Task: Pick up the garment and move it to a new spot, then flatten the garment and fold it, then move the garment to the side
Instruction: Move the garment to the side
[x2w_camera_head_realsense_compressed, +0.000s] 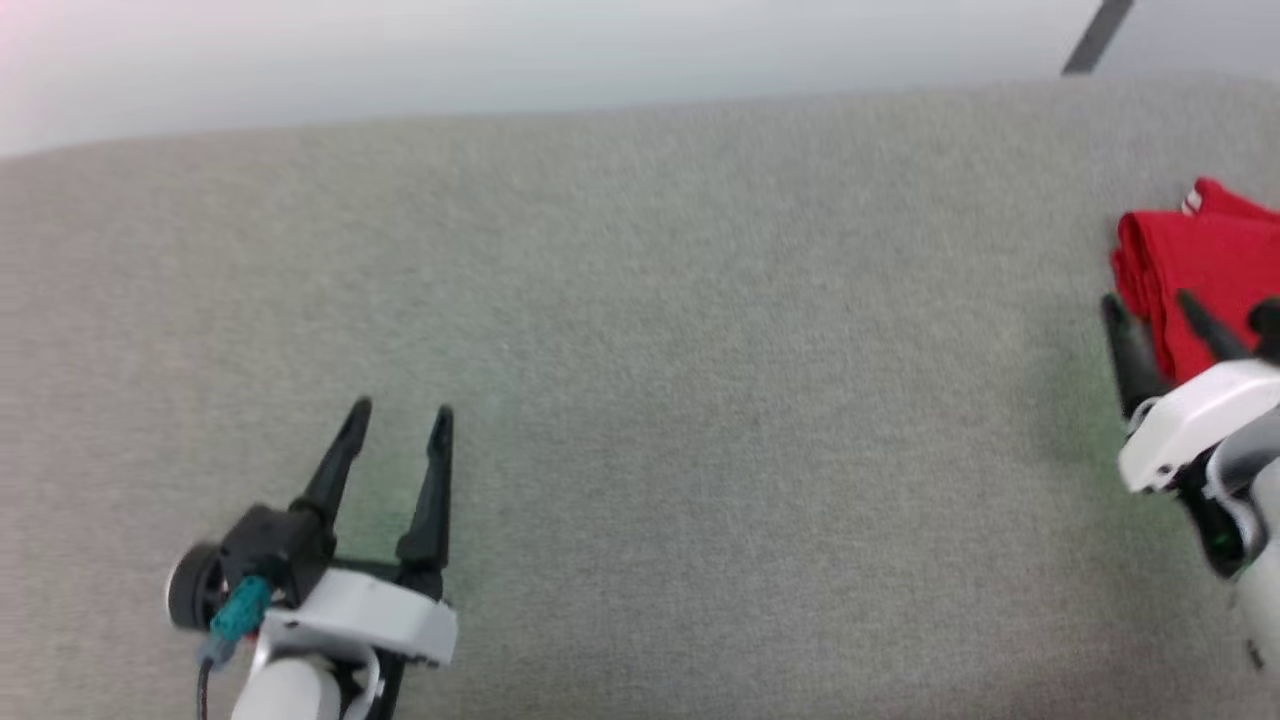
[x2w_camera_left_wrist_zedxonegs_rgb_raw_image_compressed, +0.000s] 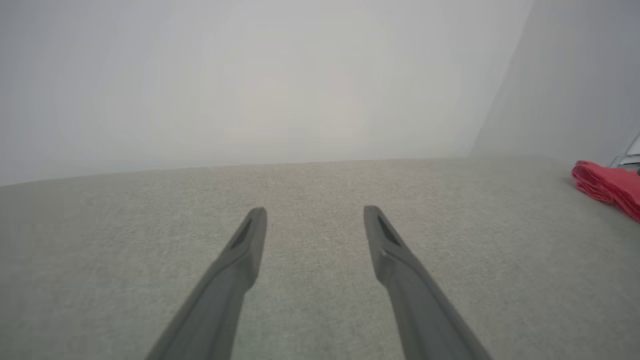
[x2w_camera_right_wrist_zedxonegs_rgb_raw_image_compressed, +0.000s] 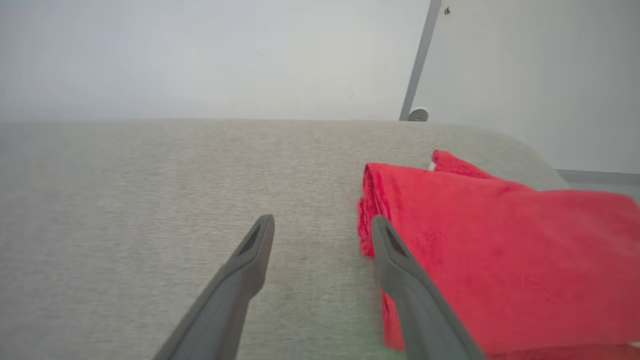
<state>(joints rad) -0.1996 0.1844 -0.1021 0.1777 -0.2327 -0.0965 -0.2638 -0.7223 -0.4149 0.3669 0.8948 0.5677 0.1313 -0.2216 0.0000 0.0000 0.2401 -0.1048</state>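
Note:
The garment lies folded in a red stack at the far right of the grey fabric surface, with a bit of white trim at its back edge. My right gripper stands open beside its near-left edge, nothing between the fingers. In the right wrist view the garment lies to the right of the gripper, whose right finger overlaps the folded edge. My left gripper is open over bare fabric at the lower left. From the left wrist the gripper is open and the garment lies far right.
The grey surface's far edge runs along the top of the head view, with a pale wall behind. A dark slanted bar stands at the upper right. In the right wrist view the surface's rounded right corner sits just beyond the garment.

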